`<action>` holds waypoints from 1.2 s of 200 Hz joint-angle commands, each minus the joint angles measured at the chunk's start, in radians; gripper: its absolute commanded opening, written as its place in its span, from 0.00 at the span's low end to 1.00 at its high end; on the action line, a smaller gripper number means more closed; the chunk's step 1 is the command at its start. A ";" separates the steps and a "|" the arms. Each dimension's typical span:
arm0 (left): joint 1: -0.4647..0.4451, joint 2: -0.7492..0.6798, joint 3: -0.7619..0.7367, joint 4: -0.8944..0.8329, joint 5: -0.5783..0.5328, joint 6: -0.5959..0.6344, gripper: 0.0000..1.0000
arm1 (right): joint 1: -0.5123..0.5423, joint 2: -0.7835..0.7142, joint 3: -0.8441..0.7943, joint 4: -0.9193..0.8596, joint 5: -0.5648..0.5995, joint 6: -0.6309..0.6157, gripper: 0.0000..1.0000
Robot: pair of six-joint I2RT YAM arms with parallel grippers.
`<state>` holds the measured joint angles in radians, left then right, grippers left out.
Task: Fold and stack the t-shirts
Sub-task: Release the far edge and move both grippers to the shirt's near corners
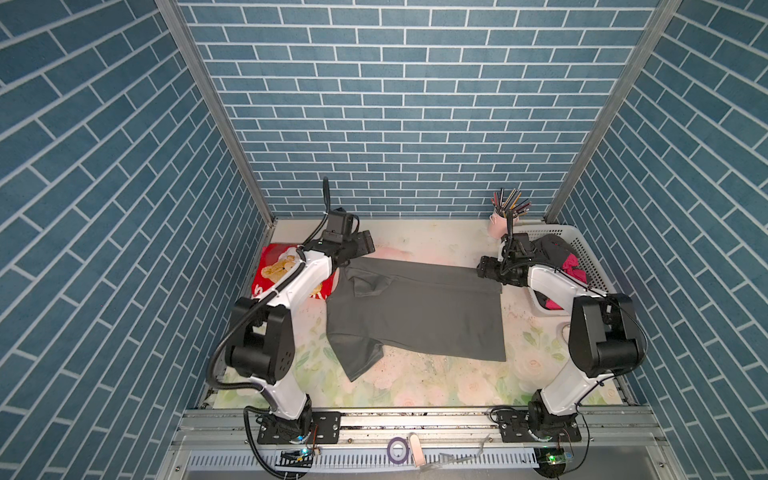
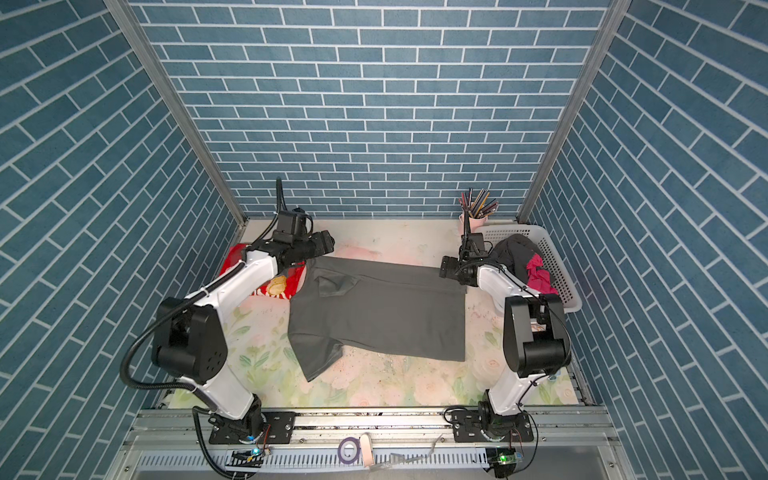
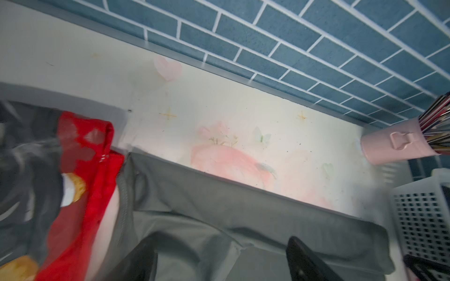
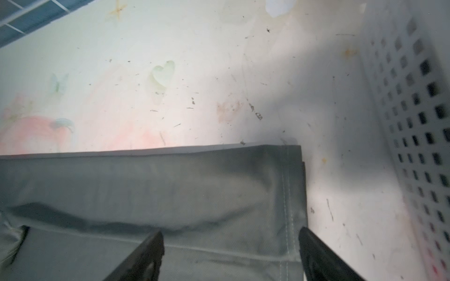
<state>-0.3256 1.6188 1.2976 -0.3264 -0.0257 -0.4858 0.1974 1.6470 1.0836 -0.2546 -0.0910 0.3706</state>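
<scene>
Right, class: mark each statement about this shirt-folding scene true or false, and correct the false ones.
1. The dark grey t-shirt lies spread on the table. True.
2. The right gripper is shut on that shirt's hem. False: its jaws stand open at the hem corner.
3. The red t-shirt is in the white basket. False: it lies on the table beside the grey shirt; the basket holds other clothes.
4. A pink pencil cup stands near the basket. True.
</scene>
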 commanded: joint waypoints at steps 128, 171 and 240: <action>-0.005 -0.632 -0.670 -0.014 0.220 -0.125 0.87 | 0.286 -0.593 -0.479 -0.353 0.182 0.346 0.86; -0.004 -0.593 -0.683 -0.002 0.288 -0.116 0.87 | 0.441 -0.630 -0.469 -0.526 0.285 0.582 0.82; -0.003 -0.478 -0.695 0.131 0.413 -0.171 0.87 | 0.482 -0.721 -0.564 -0.592 0.247 0.789 0.79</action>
<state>-0.3279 1.1393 0.6090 -0.2481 0.3470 -0.6369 0.6762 0.9764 0.5743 -0.7937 0.1562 1.0172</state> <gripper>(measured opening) 0.870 0.803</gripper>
